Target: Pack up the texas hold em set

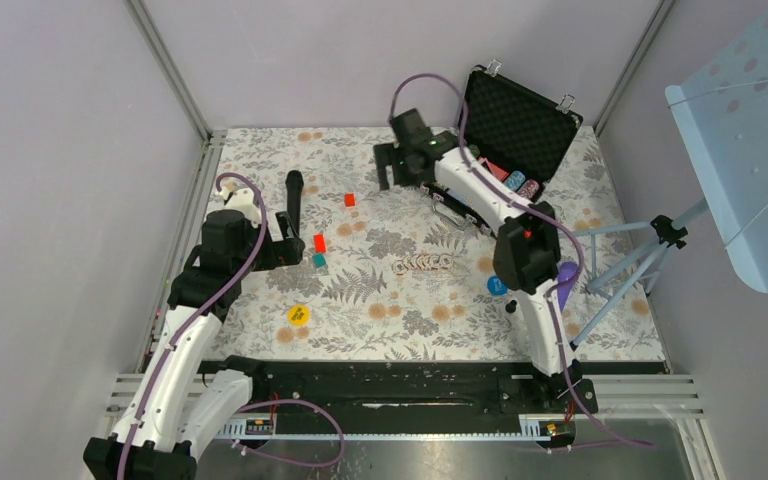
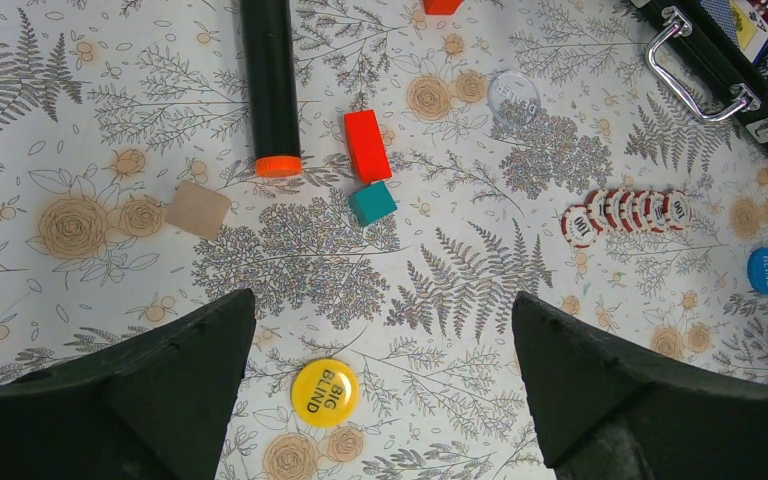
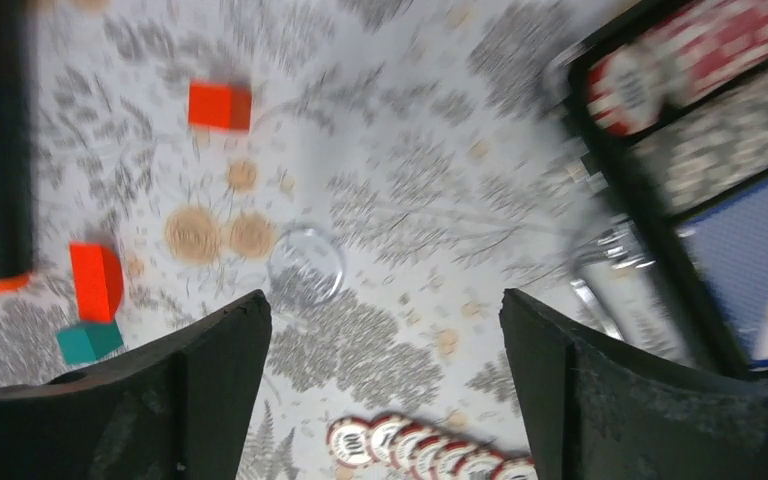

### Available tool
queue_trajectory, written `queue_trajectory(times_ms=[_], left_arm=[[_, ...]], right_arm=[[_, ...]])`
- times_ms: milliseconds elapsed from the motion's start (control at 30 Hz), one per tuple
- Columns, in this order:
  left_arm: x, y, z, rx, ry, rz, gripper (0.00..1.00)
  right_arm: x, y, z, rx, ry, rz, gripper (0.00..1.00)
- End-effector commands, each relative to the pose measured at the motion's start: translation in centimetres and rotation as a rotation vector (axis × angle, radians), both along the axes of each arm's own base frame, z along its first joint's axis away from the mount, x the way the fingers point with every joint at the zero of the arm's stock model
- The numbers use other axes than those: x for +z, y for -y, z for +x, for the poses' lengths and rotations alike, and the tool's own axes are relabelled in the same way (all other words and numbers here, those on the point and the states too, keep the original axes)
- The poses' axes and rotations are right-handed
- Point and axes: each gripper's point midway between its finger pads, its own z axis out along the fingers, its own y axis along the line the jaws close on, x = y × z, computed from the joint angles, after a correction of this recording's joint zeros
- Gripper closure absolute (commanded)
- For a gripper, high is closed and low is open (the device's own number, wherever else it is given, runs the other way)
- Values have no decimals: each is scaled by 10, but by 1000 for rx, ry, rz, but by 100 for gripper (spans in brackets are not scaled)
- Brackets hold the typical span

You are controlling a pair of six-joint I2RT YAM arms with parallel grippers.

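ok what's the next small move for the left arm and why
Probably lower the left tool onto the yellow big blind button: the tool hangs open and empty, the button lies loose on the table nearly between its fingers, and it is not in the open case yet.

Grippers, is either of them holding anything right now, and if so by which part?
Nothing is held. The right gripper hangs open beside the briefcase, and the left gripper is open too, with nothing between either pair of fingers.
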Motion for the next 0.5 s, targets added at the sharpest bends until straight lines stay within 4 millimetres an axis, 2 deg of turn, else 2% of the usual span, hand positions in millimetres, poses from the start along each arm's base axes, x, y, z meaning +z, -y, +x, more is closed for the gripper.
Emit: queue_trajectory(times_ms=[0, 167, 333, 467], left_arm=[[8, 0, 4, -6, 40, 2, 1], [8, 0, 3, -7, 41, 1, 1], [9, 1, 3, -9, 42, 1, 1], [8, 1, 3, -12, 41, -1, 1]], right_arm=[[-44, -21, -34, -22, -155, -42, 5], [-69, -44, -51, -9, -196, -52, 3], [-88, -58, -61, 4, -215, -84, 5], [-94, -61, -62, -5, -225, -90, 14]])
